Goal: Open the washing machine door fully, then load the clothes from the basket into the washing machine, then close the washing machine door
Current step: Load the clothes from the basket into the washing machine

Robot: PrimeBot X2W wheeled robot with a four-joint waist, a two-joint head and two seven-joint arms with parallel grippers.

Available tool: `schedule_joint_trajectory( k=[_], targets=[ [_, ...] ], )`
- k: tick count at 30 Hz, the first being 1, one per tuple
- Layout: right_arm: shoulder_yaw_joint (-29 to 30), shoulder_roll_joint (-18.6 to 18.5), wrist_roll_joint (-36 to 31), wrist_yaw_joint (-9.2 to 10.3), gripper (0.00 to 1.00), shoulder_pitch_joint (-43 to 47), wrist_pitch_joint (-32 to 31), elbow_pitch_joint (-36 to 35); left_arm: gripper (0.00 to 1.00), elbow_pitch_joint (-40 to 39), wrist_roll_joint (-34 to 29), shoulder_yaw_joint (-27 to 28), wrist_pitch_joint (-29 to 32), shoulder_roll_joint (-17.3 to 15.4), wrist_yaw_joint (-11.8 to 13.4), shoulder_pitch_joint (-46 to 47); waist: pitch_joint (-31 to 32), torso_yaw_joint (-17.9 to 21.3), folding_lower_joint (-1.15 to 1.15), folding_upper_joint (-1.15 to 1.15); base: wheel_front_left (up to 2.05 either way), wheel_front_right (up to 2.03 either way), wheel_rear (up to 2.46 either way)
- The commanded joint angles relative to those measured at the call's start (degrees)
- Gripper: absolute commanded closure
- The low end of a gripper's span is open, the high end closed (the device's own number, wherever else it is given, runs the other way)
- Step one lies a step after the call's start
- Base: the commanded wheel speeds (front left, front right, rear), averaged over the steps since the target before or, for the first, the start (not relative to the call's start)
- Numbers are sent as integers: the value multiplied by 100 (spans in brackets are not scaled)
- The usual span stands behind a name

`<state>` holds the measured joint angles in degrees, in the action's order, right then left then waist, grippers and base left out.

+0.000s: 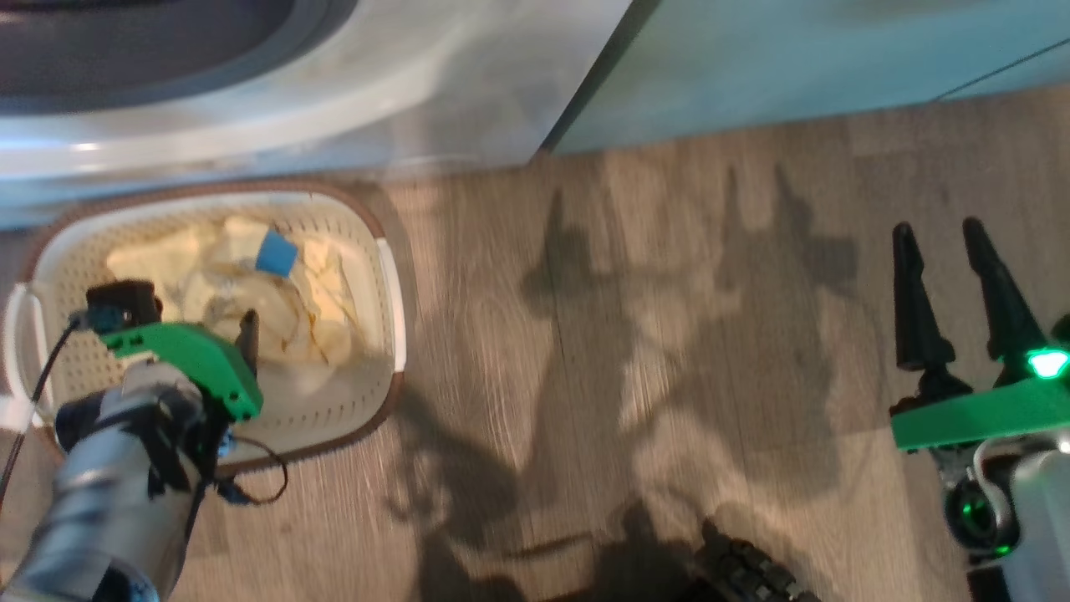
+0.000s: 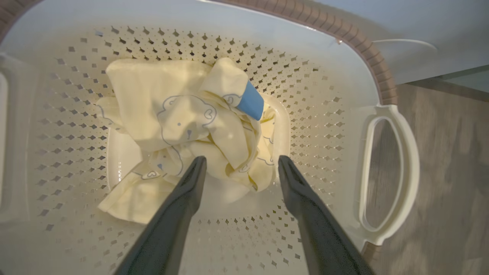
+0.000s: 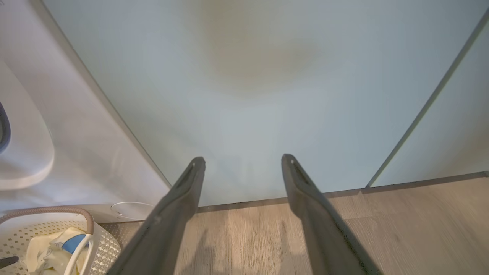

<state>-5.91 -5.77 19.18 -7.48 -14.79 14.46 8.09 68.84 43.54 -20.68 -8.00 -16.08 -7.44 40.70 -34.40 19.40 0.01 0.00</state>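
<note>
The cream basket (image 1: 393,284) with its brown rim sits on the floor against the white washing machine (image 1: 351,109). Pale yellow clothes (image 2: 179,118) with bear outlines and a blue tag (image 2: 251,101) lie heaped in it. My left gripper (image 2: 240,162) hangs open over the basket, fingertips well above the heap. In the head view the left gripper (image 1: 242,330) is mostly hidden behind its green mount. My right gripper (image 1: 940,234) stands open over the bare floor at the right, holding nothing. The washing machine door shows at the top left of the head view.
Pale teal cabinet panels (image 3: 244,95) stand right of the machine, with wooden floor (image 1: 635,376) in front. The basket's white side handle (image 2: 386,175) is on the right in the left wrist view. The basket (image 3: 46,236) also shows at the lower left of the right wrist view.
</note>
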Motion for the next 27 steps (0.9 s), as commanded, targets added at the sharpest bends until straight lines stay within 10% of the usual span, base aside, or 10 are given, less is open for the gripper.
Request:
schedule_joint_trajectory(
  k=[1, 27],
  targets=[
    [-71, -171, -2, -1, 0, -57, 54, -200, 0, 37, 43, 82, 13, -154, -4, 127, -315, -74, -1, 0, 0, 0, 0],
    [-67, -556, -63, -1, 0, -418, 54, -471, 0, 427, 232, -271, -33, -223, -4, 1309, -1628, -86, -1, 0, 0, 0, 0]
  ],
)
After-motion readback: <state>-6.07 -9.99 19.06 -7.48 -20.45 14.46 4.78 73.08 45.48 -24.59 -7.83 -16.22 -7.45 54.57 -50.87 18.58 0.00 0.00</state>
